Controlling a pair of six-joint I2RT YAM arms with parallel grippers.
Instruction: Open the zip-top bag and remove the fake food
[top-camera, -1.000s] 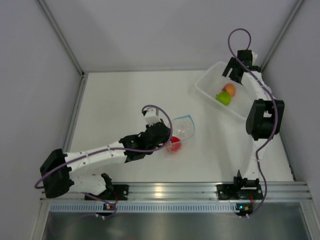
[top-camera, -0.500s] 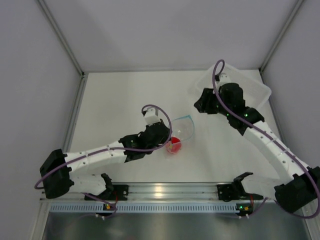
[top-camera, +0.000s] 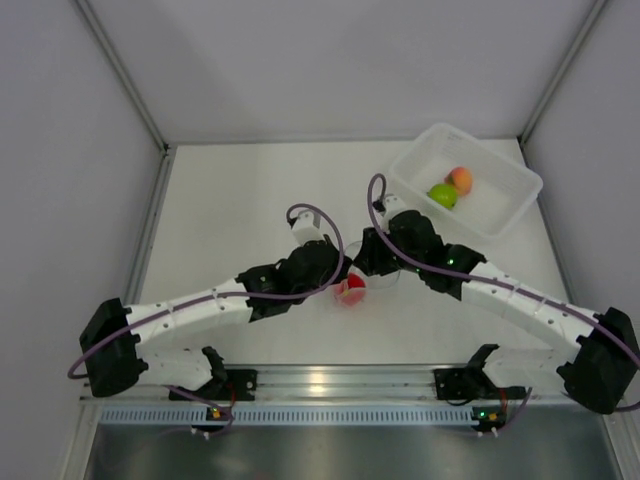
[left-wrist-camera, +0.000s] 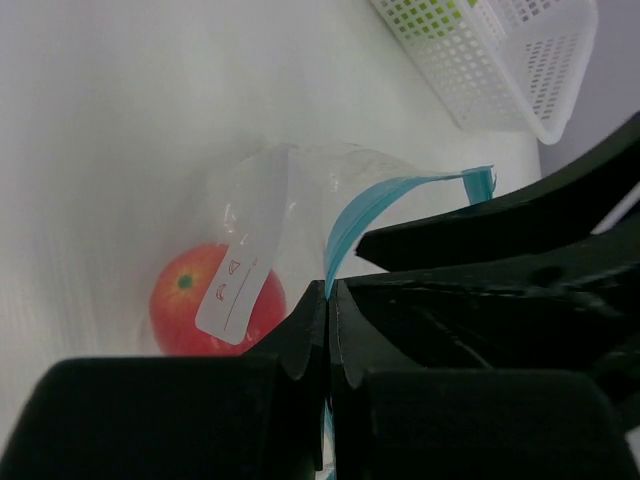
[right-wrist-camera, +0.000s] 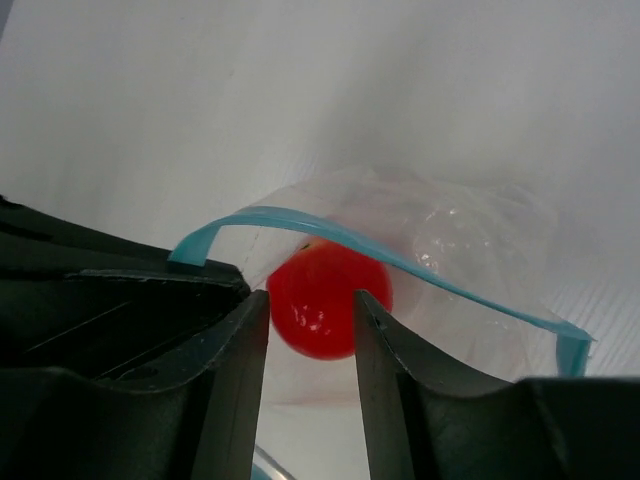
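L pincer (left-wrist-camera: 328, 300) clamped tight on the teal zip strip (left-wrist-camera: 400, 195) of the zip-top bag (left-wrist-camera: 300, 175), mid-bench (top-camera: 230, 200). Red fruit (left-wrist-camera: 180, 300) is inside the bag, partly behind a white label flap (left-wrist-camera: 240, 285). R pincer (right-wrist-camera: 310, 298) at the bag mouth, fingers apart, nothing between them; the fruit sits just beyond. Tips may touch the film, hard to tell. R arm's black body blocks part of the L wrist view. Green fruit (top-camera: 443, 195) & orange-peach fruit (top-camera: 460, 179) lie side by side in the white bin (top-camera: 415, 150), far R corner, well apart from the bag.

right arm (top-camera: 520, 305): gone from over the bin (top-camera: 500, 218), now reaches to table centre | right gripper (right-wrist-camera: 310, 298): at zip-top bag (right-wrist-camera: 470, 250) mouth, fingers closer together, a gap left | red fruit (right-wrist-camera: 320, 310): shows between them
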